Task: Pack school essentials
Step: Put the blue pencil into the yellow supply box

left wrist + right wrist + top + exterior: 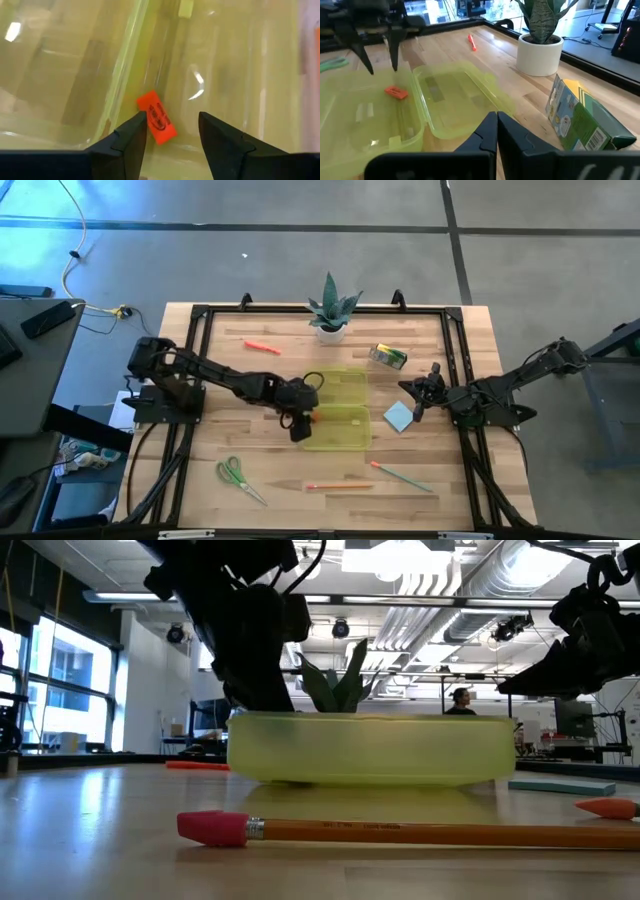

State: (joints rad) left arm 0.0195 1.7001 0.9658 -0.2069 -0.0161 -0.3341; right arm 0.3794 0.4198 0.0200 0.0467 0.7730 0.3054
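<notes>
Above the red eraser [157, 117], left tool [171, 131] open.

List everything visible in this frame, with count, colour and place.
Case: 1, clear yellow-green, open, table centre.
Eraser: 1, orange-red, inside case.
Plant: 1, green, white pot, far edge.
Marker: 1, orange, left of plant.
Crayon box: 1, green-yellow, right of plant.
Note pad: 1, blue, right of case.
Scissors: 1, green, near left.
Pencil: 1, orange, near edge.
Pen: 1, green, near right.
Left gripper: open, over eraser.
Right gripper: shut, near pad.
</notes>
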